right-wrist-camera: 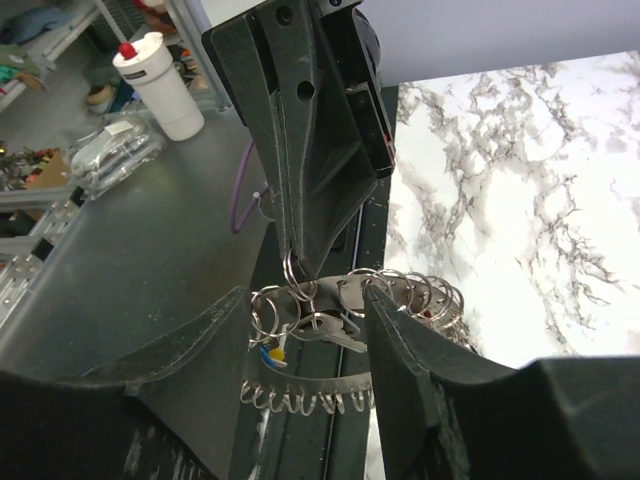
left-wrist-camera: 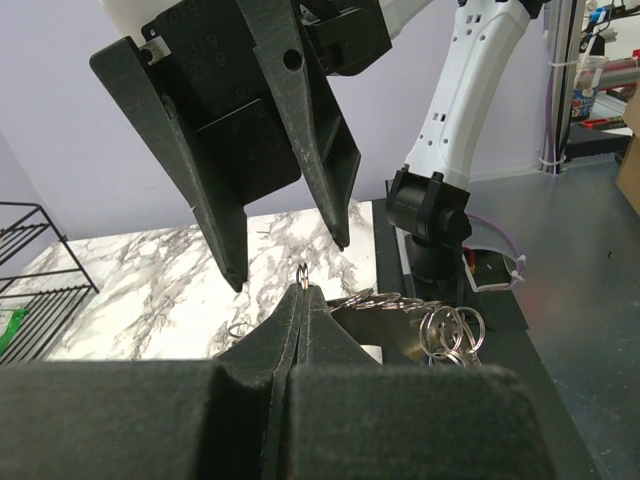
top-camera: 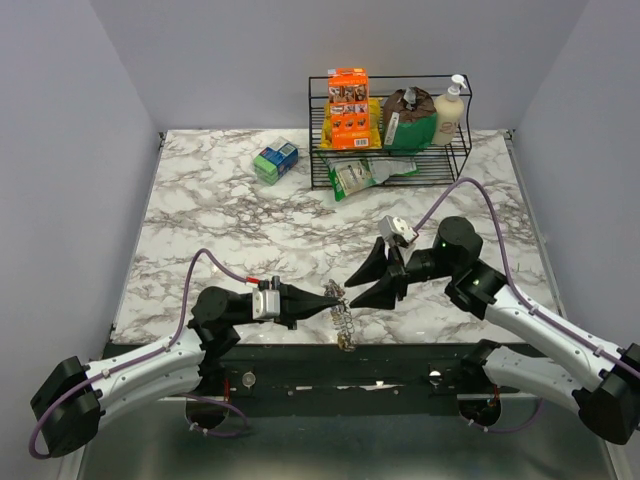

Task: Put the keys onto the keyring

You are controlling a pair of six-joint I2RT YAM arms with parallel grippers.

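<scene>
The keyring [right-wrist-camera: 310,388] is partly covered at 4 o'clock by the right pincer [right-wrist-camera: 310,292]; the keys [right-wrist-camera: 335,338] are mostly hidden.

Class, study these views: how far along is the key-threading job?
Done: one silver key seems already hung on the keyring. In hand: the left gripper is pinched shut on the keyring; the right gripper stands open, empty, facing it. Left: threading the rest, though none shows here.

Top: high behind me, facing down | left wrist: close, looking rightward | right wrist: close, looking leftward | all share: keyring [top-camera: 341,318]
</scene>
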